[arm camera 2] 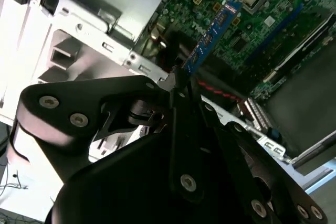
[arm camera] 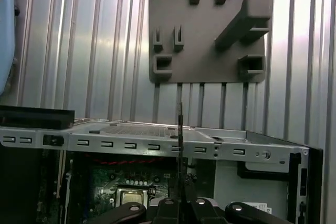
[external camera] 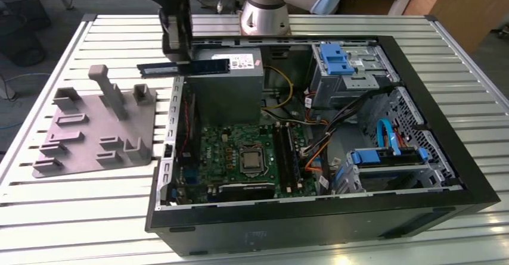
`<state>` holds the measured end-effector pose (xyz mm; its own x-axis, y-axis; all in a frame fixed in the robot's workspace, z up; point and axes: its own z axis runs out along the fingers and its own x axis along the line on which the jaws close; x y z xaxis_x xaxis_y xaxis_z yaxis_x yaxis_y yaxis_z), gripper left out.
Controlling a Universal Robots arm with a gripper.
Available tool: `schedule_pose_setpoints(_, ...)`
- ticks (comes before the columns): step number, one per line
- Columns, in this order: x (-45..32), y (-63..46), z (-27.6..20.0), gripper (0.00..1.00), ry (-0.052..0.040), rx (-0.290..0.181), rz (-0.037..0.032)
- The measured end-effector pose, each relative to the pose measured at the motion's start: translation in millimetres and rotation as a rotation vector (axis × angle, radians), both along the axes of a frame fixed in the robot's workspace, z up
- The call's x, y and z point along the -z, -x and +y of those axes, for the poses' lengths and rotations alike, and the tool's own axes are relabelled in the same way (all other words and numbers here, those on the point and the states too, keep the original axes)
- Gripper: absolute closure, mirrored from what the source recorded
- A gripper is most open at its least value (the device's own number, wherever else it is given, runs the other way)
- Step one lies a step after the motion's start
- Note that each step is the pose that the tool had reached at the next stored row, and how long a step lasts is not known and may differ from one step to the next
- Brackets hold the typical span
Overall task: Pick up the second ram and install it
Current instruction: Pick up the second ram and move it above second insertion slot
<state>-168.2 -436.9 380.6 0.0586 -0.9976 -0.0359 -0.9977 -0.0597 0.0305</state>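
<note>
Second ram (external camera: pixel 185 68) is pinched between the fingers of your end effector (external camera: pixel 176 61) and held level in the air. You see it over the wall of the computer case (external camera: pixel 278 223) on the exterior view's left, just beside the gray power supply (external camera: pixel 230 92). Inside the case lies the green motherboard (external camera: pixel 238 152). A gray holder (external camera: pixel 87 128) rests on the slatted tabletop (external camera: pixel 119 33) beside the case.
</note>
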Motion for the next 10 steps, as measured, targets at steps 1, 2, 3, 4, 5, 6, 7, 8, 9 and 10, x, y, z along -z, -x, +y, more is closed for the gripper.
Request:
schedule_pose_setpoints(1,1.8,-4.5,0.0,0.86,0.0,0.0,0.0)
schedule_pose_setpoints(2,3.6,-9.0,0.0,0.86,0.0,0.0,0.0)
schedule_pose_setpoints(3,5.3,-13.5,0.0,0.86,0.0001,0.0,0.0)
schedule_pose_setpoints(4,7.2,-18.0,0.0,0.86,0.0,0.0,0.0)
schedule_pose_setpoints(5,9.2,-22.9,0.0,0.86,-0.0001,0.0,-0.0001)
schedule_pose_setpoints(6,11.0,-27.4,0.0,0.86,0.0,0.0,0.0)
schedule_pose_setpoints(7,12.7,-31.9,0.0,0.86,0.0001,0.0,0.0)
schedule_pose_setpoints(8,14.5,-36.4,0.0,0.86,0.0,0.0,0.0)
schedule_pose_setpoints(9,16.3,-40.9,0.0,0.86,0.0,0.0,0.0)
schedule_pose_setpoints(10,18.1,-45.4,0.0,0.86,0.0,0.0,0.0)
